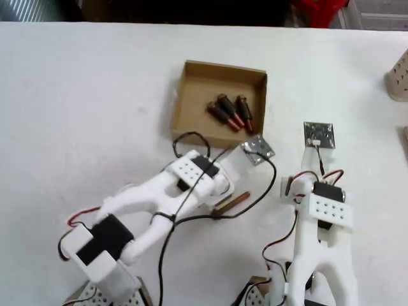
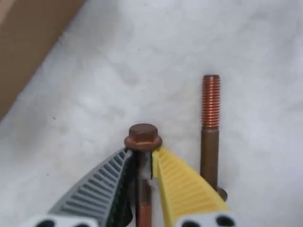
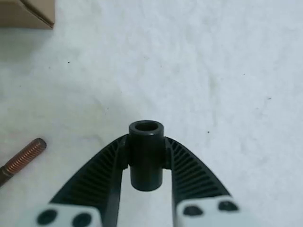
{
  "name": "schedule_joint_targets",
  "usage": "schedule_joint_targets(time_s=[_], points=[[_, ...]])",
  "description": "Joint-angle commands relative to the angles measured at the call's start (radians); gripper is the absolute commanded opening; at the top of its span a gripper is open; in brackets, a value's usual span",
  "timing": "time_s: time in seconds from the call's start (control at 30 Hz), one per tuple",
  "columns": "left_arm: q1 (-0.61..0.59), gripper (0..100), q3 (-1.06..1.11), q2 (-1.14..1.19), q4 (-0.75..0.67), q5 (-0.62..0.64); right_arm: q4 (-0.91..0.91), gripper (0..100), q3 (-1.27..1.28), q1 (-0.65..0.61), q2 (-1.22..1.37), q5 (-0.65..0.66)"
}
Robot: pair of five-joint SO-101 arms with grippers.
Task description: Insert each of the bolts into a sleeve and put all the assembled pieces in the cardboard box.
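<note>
- We record the left jaws clamped on a copper bolt [image 2: 143,138], just under its head, near the cardboard box [image 1: 191,83].
- Right jaws grip a black sleeve [image 3: 146,158], off a corner of the box.
- Second bolt [image 2: 210,127] lies on the table [image 1: 95,95] near the box.
- Three assembled pieces [image 1: 231,113] lie inside the box.

No text, label, number or sign can be read on anything here.

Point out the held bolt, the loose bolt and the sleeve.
Held bolt [image 2: 143,137], left wrist view, on its head.
Loose bolt [image 2: 209,142], left wrist view, on its smooth shank.
Sleeve [image 3: 146,160], right wrist view, on its outer wall.
</note>
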Motion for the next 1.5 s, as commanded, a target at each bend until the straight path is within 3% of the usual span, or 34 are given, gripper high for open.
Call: schedule_joint_targets(time_s=[0.0, 0.5, 0.7, 1.0, 1.2, 1.47], points=[[-0.018, 2, -0.025, -0.007, -0.008, -0.005, -0.015, 1.7, -0.008, 0.005, -0.038, -0.005], [-0.125, 2, -0.063, -0.004, -0.008, 0.084, -0.016, 1.7, -0.008, 0.007, -0.038, -0.009], [-0.226, 2, -0.092, -0.004, -0.012, 0.222, -0.016, 1.7, -0.008, 0.007, -0.038, -0.011], [-0.216, 3, -0.091, -0.002, -0.008, 0.265, -0.016, 1.7, -0.008, 0.007, -0.038, -0.011], [-0.217, 13, -0.077, -0.002, -0.005, 0.358, -0.016, 1.7, -0.008, 0.007, -0.038, -0.011], [-0.217, 13, -0.072, -0.001, 0.005, 0.358, -0.016, 1.7, -0.008, 0.007, -0.038, -0.011]])
